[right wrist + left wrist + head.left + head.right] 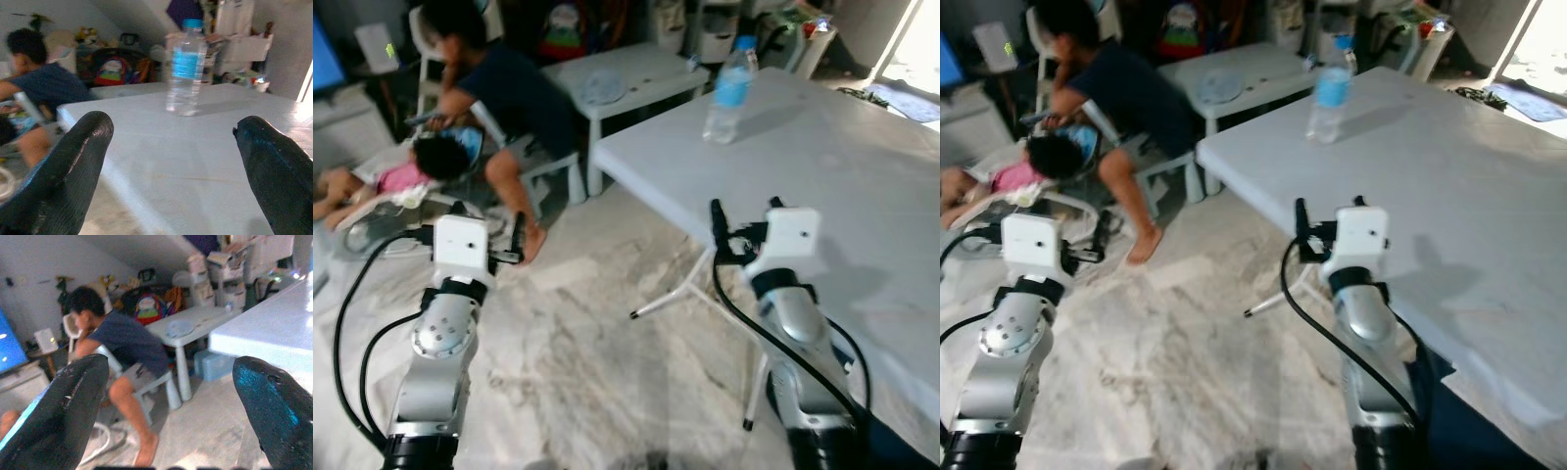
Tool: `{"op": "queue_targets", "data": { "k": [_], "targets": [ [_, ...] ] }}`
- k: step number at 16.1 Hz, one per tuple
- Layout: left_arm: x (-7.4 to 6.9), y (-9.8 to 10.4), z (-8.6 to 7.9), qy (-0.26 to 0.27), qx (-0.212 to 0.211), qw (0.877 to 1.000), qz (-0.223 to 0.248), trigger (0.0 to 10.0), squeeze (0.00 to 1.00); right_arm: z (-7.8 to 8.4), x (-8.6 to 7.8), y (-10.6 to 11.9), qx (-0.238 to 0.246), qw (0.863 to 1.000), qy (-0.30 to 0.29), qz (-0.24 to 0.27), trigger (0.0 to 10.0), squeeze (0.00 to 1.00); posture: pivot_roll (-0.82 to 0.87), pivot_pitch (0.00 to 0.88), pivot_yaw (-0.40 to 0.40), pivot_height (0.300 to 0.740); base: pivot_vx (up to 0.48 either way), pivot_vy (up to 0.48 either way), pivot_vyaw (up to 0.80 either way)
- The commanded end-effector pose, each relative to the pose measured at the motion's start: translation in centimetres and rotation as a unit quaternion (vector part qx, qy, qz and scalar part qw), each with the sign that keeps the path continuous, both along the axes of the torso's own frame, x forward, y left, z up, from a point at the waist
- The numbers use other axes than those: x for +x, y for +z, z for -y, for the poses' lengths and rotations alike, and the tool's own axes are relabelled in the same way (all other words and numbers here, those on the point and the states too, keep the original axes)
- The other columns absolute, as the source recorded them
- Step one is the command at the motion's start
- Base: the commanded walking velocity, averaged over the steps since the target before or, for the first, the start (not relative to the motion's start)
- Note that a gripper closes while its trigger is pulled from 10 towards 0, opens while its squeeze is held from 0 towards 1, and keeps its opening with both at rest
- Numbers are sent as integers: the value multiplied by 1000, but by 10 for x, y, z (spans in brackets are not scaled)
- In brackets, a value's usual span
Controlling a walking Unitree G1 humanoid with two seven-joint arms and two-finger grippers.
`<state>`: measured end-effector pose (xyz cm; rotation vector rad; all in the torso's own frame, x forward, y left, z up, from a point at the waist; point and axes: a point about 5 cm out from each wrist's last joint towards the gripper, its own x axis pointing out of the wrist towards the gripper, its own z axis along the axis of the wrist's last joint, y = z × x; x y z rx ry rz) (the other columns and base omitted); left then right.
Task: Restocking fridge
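Observation:
A clear water bottle [729, 88] with a blue label and cap stands upright near the far corner of a large white table [842, 186]. My right gripper [744, 213] hovers at the table's near left edge, well short of the bottle, open and empty. In the right wrist view the bottle [185, 73] stands ahead between the two black fingers [73, 161]. My left gripper [494, 237] is raised over the marble floor to the left of the table, open and holding nothing.
A person [509, 98] sits on a small white chair at the back left, bent over another person [401, 176] lying on the floor. A low white table [626, 73] stands behind. Metal folding legs [685, 289] stick out under the big table.

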<state>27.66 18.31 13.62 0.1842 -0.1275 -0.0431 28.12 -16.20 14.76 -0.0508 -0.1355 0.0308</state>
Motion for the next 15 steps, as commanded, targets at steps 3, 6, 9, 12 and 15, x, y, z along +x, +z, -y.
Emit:
{"op": "queue_targets", "data": {
  "k": [3, 6, 9, 12, 15],
  "targets": [
    [-5, -4, 4, -11, 2, 1000, -9, 10000, 0, 12, -7, -5, 0, 999, -31, -9, 10000, 0, 53, 27, 10, 740, 415, 160, 0],
    [-1, -2, 9, -26, -6, 1000, -8, 10000, 0, 6, -9, 0, -6, 1000, -27, 1, 10000, 0, 36, 27, 22, 740, 415, 241, -267],
    [3, -1, 18, -46, -8, 999, -4, 10000, 0, 4, -12, 1, -7, 1000, -25, 2, 10000, 0, 8, 32, 20, 740, 403, 179, -623],
    [5, 3, 28, -59, -24, 998, 2, 10000, 0, 2, -5, 7, -11, 1000, -22, 11, 10000, 0, 3, 47, 26, 740, 398, 269, 0],
    [6, 2, 29, -63, -32, 998, -3, 10000, 0, 1, -5, 7, -10, 1000, -24, 11, 10000, 0, 5, 49, 26, 740, 398, 270, 0]
  ]
}}
